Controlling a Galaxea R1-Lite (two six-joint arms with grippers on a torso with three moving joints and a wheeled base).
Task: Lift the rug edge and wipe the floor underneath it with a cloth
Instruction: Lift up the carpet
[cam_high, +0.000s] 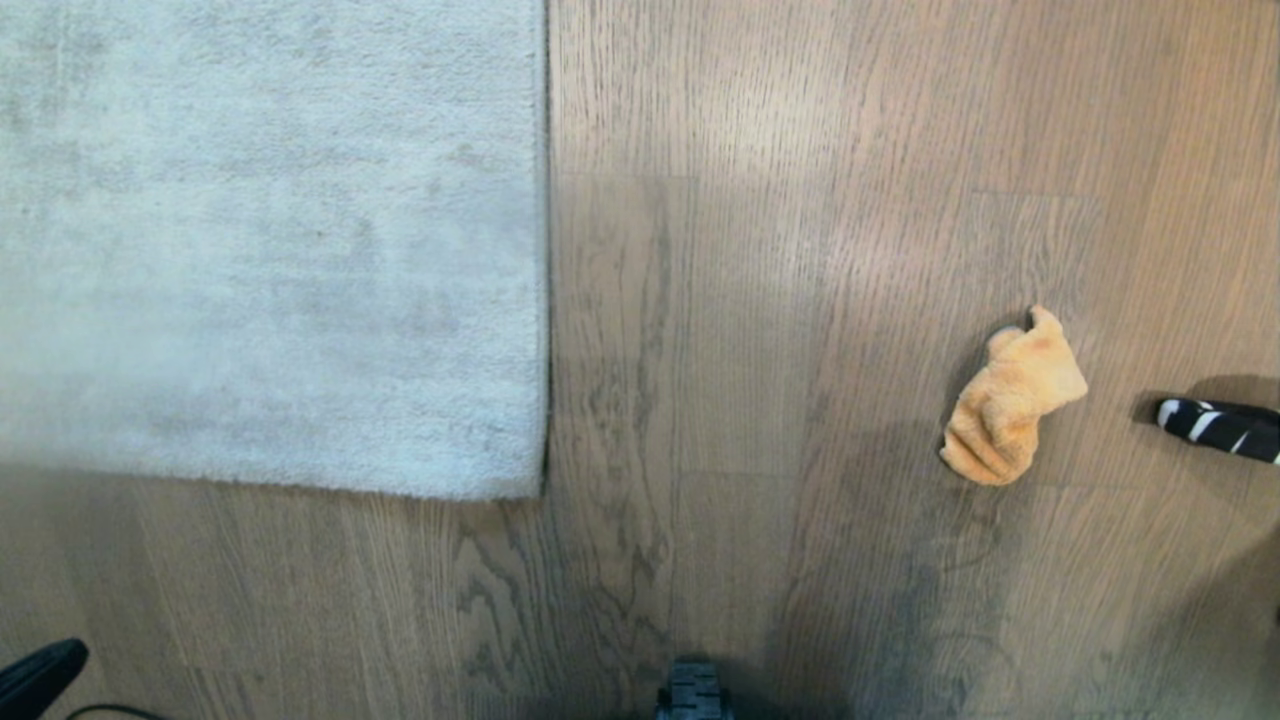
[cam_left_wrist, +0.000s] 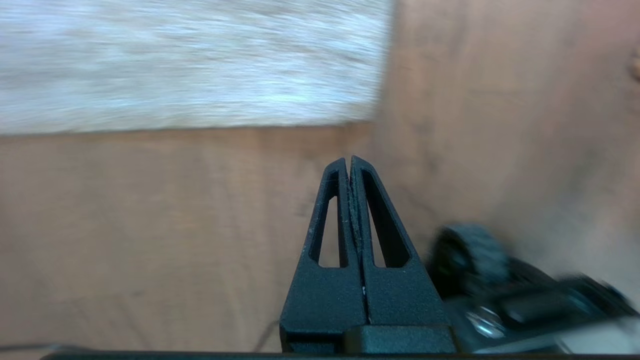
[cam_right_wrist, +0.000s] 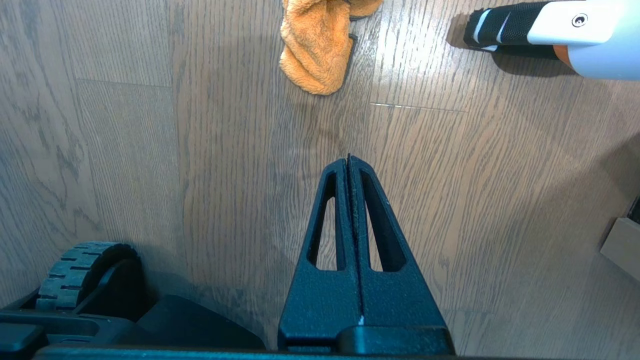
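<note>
The light grey rug (cam_high: 270, 240) lies flat at the upper left, its straight rug edge (cam_high: 546, 250) running up the picture and its corner near the floor's middle. The floor (cam_high: 740, 350) is grey-brown wood-grain planks. The orange-tan cloth (cam_high: 1012, 400) lies crumpled on the planks at the right, well away from the rug. My left gripper (cam_left_wrist: 348, 159) is shut and empty above bare floor, a little short of the rug (cam_left_wrist: 190, 65) and its corner. My right gripper (cam_right_wrist: 348, 157) is also shut and empty over the planks, with the cloth (cam_right_wrist: 315, 45) some way ahead of its tips.
A black-and-white striped tip (cam_high: 1215, 428) on a white body (cam_right_wrist: 585, 30) lies on the floor right of the cloth. The base's wheel (cam_high: 693, 695) shows at the bottom centre. A black rounded part (cam_high: 40, 675) sits in the lower left corner. Open planks separate rug and cloth.
</note>
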